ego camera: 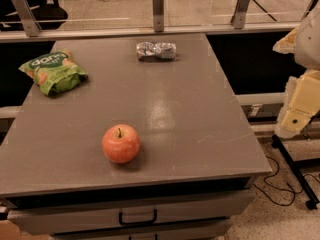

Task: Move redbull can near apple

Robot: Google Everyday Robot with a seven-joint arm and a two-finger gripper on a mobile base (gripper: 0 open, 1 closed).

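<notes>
Task not started, imo: dented slim silver-blue redbull can (156,50) lies at far edge of grey tabletop (200,114), well apart from round red-orange apple (120,143) near front. Pale claw (299,109) hangs off right side; its state: open. Grasp + carry left.

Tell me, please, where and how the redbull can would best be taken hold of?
The redbull can lies on its side near the far edge of the table, its length running left to right. I would grip its middle from above, jaws closing front to back across the narrow width; it looks dented there. The gripper is beyond the table's right edge.
</notes>
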